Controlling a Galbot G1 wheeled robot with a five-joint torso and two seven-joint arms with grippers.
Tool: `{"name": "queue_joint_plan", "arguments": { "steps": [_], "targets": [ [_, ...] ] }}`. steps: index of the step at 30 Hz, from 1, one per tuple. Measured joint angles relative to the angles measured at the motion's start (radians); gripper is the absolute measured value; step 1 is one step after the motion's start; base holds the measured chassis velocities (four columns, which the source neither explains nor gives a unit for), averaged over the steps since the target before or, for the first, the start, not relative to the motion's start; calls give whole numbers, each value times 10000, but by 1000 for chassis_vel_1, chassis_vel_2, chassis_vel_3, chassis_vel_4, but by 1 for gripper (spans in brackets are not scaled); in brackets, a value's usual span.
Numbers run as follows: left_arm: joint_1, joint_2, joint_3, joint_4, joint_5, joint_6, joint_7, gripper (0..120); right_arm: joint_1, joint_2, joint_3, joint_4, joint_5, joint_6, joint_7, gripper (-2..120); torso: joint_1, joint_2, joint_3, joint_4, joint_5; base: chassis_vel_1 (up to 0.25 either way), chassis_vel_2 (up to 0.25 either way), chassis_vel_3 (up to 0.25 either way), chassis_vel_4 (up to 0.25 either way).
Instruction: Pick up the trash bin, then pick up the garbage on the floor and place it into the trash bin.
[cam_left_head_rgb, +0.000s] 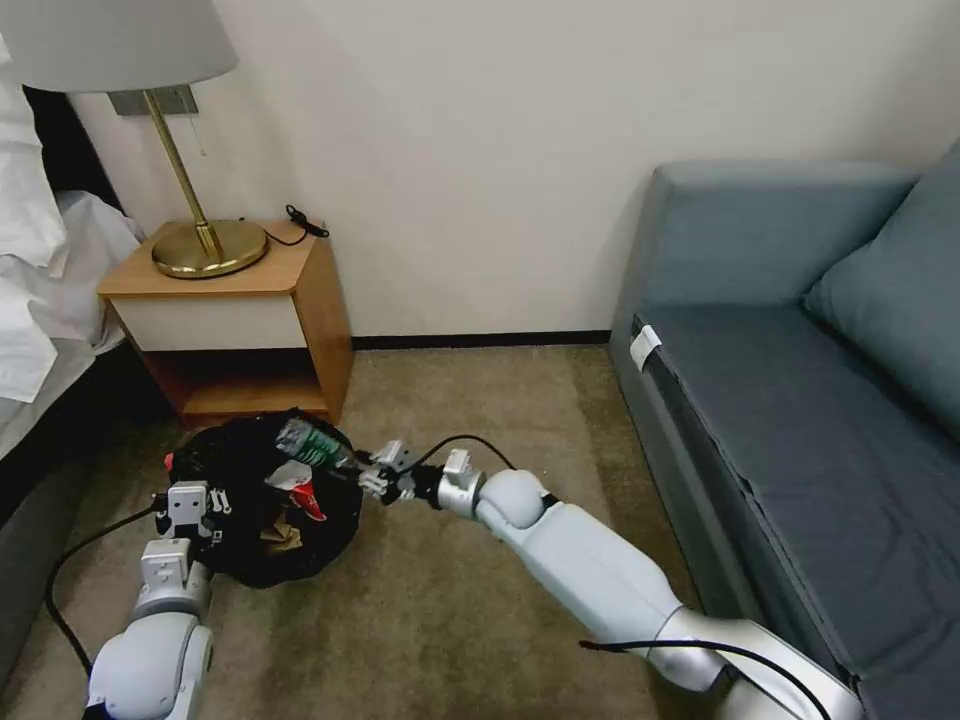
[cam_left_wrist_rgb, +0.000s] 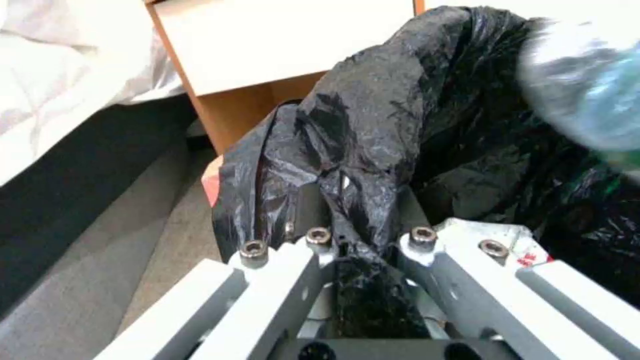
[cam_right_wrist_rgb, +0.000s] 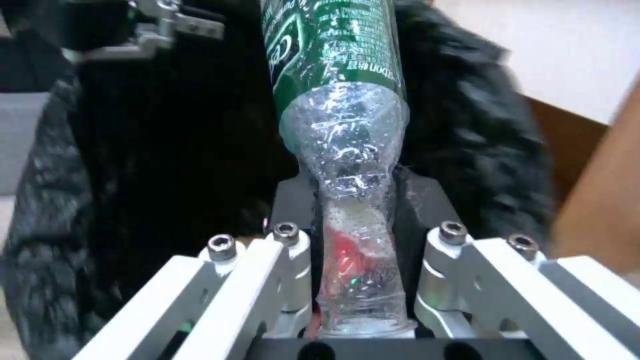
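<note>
Left gripper (cam_left_head_rgb: 187, 500) sits at the bin's 9 o'clock rim, fingers closed on a fold of the black liner bag (cam_left_wrist_rgb: 373, 150); it carries the trash bin (cam_left_head_rgb: 262, 500) just in front of the nightstand (cam_left_head_rgb: 240, 310).

In the bin: red-and-white wrapper (cam_left_head_rgb: 300, 487), brown paper bag (cam_left_head_rgb: 283, 537).

Right gripper (cam_left_head_rgb: 378, 478) is at the bin's 3 o'clock rim, clamped on the neck end of the clear bottle (cam_left_head_rgb: 315, 448), whose green-labelled body reaches over the opening.

Judgement: the step in hand is the drop. Carry the bottle's whole body inside the rim before opening the fingers, and keep the bin level.

Right wrist view shows the crushed neck (cam_right_wrist_rgb: 353, 210) pinched between the pads. Left wrist view shows the liner pinch itself. Head view alone gives bottle against rim.
</note>
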Motion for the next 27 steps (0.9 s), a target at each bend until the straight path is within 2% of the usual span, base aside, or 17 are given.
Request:
{"name": "queue_joint_plan", "arguments": {
  "steps": [6, 8, 10, 12, 13, 16, 18, 19, 23, 25, 27],
  "targets": [
    [1, -89, 56, -51, 40, 2, 3, 4, 121, 501, -259, -664, -273, 26, 836, 21, 0, 0, 0, 2, 0, 0, 0, 0, 0],
    [1, -104, 62, -54, 52, 1, 3, 4, 110, 540, -312, -803, -471, 23, 1184, 30, 0, 0, 0, 0, 0, 0, 0, 0, 0],
    [-2, -109, 66, -54, 54, 2, 3, 4, 86, 537, -322, -823, -545, 19, 1252, 34, 0, 0, 0, 0, 0, 0, 0, 0, 0],
    [-34, -140, 63, -42, 48, 1, 4, 4, 16, 501, -344, -857, -760, 18, 1309, 45, 0, 0, 0, 0, 0, 0, 0, 0, 0],
    [-34, -140, 63, -42, 48, 1, 4, 4, 16, 501, -344, -857, -760, 18, 1309, 45, 0, 0, 0, 0, 0, 0, 0, 0, 0],
    [-95, -168, 26, -3, -10, 2, 12, 4, -201, 389, -377, -815, -1069, 62, 1354, 61, 0, 0, 0, -1, 0, 0, 0, 0, 0],
    [-96, -168, 29, 9, -12, 6, 16, 4, -264, 361, -378, -769, -1134, 100, 1364, 64, 0, 0, 0, -1, 0, 0, 0, 0, 0],
    [-94, -176, 32, 17, -13, 8, 24, 4, -334, 335, -376, -719, -1203, 151, 1376, 71, 0, 0, 0, 0, 0, 0, 0, 0, 0],
    [-70, -207, 36, 42, -14, 9, 32, 4, -418, 250, -351, -606, -1249, 219, 1429, 79, 0, 0, 0, 0, 1, 0, 0, 0, 0],
    [-27, -221, 40, 84, -9, 8, 36, 4, -422, 62, -291, -384, -1255, 235, 1460, 91, 0, 0, 0, 0, 1, 0, 0, 0, 0],
    [-9, -228, 40, 118, -5, -1, 37, 4, -399, -180, -237, -128, -1329, 160, 1475, 96, 0, 0, 0, 1, 2, 0, 0, 0, 0]
  ]
}}
